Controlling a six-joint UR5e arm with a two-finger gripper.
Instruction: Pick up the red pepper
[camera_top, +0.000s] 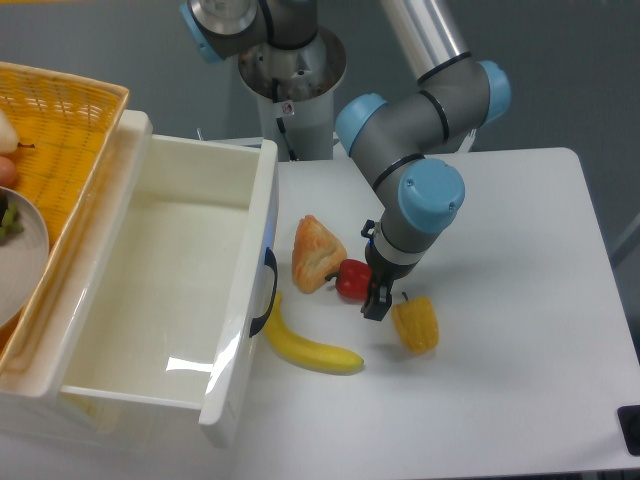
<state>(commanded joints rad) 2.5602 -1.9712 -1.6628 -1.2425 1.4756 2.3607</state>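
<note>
Mid-table, nearer the back edge than the front: red pepper (350, 281), lying on its side, tucked against the lower right corner of the tan pastry (316, 253) and partly hidden on its right by the gripper (375, 296). Lowered right at the pepper's right flank, one dark finger visible between it and the yellow pepper (416, 325); second finger not made out from this angle, so spread of the jaws impossible to judge, and nothing seen lifted or clamped. Wrist pitched down and slightly leftward, presumably to bring the fingers astride the red fruit while staying off the yellow one just beside. Pepper apparently resting on the table (520, 300), not yet raised. Banana (306, 346) lying toward the front edge, below the pastry, close to the handle of the open white drawer (170, 290) at the left edge; wicker basket (60, 150) behind that, at the far left corner. Tight cluster here: pastry touching on one side, yellow pepper near on the other, hence little room for a wide approach and some risk of nudging a neighbour on closing.
</note>
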